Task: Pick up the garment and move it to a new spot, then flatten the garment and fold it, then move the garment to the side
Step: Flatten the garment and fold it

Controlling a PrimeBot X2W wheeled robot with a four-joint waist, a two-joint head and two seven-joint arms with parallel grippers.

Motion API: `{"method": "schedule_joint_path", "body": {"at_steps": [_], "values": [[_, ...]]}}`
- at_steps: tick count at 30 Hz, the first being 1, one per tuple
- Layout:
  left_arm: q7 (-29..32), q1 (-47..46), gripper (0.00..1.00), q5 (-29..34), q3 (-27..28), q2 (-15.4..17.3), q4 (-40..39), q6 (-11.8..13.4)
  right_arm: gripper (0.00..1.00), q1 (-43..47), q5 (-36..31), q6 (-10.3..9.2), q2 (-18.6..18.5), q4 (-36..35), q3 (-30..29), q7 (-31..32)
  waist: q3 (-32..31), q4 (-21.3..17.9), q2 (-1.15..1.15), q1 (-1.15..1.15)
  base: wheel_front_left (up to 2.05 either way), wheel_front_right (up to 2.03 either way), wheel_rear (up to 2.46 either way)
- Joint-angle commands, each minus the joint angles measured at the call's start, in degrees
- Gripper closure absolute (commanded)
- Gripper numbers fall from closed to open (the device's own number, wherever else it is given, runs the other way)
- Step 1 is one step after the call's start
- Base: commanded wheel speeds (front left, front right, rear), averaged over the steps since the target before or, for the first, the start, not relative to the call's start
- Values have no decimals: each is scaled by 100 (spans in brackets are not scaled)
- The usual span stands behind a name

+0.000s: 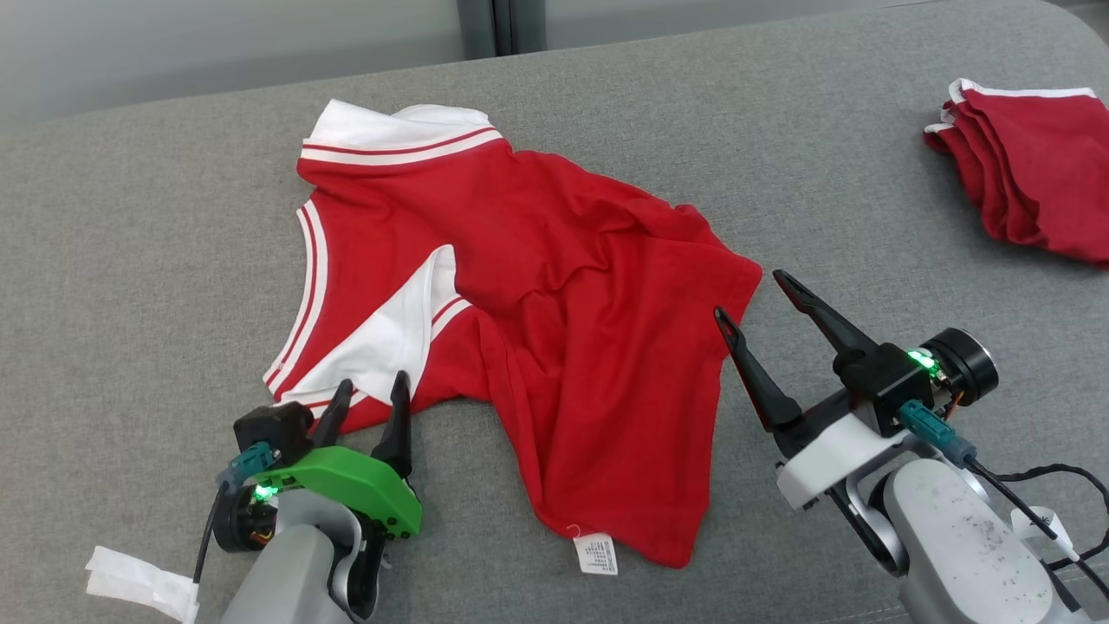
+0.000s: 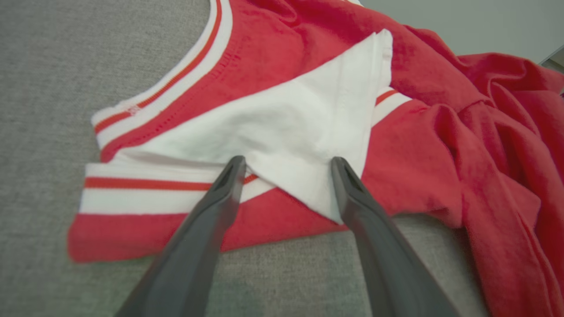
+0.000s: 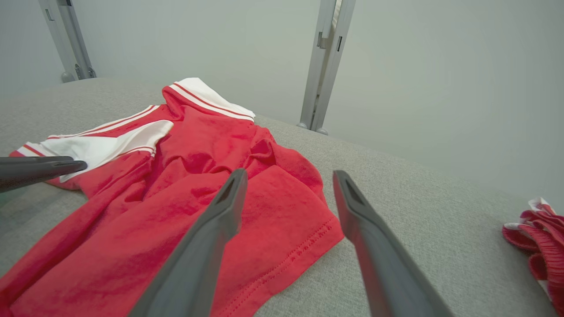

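The red shirt (image 1: 554, 286) is lying bunched, its folds hiding the layers underneath, and it is running past the left wrist view's top and right edges. Print on its care label (image 1: 596, 555) is showing too small to read. The folded red garment (image 1: 1031, 173) is being cut off by the head view's right edge.

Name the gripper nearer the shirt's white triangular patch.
Left. The left gripper, open, is at the near corner of the white patch; the right gripper, open, sits off the far hem corner of the shirt.
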Motion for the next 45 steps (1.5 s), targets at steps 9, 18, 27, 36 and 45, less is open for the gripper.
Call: {"method": "schedule_joint_path", "body": {"at_steps": [9,18,27,36,45], "values": [[-52,441,0,-112,-60,-3,-316,114,0,163,-111,-10,87,-50,-130,-22,-41,98,0,0,0,0,0],[93,434,0,-142,-339,-8,-627,126,0,103,-80,-10,113,-35,-61,-23,-59,56,0,0,0,0,0],[111,-2,80,-253,-331,2,-442,141,0,80,-43,-10,45,5,-27,-23,-72,-156,0,0,0,0,0],[-19,296,100,-144,-413,100,-677,98,0,293,-53,-10,105,38,-141,-24,-238,58,0,0,0,0,0],[284,1354,100,-48,-551,474,-1964,315,0,591,-149,-10,191,83,-527,-23,-493,581,0,0,0,0,0]]}}
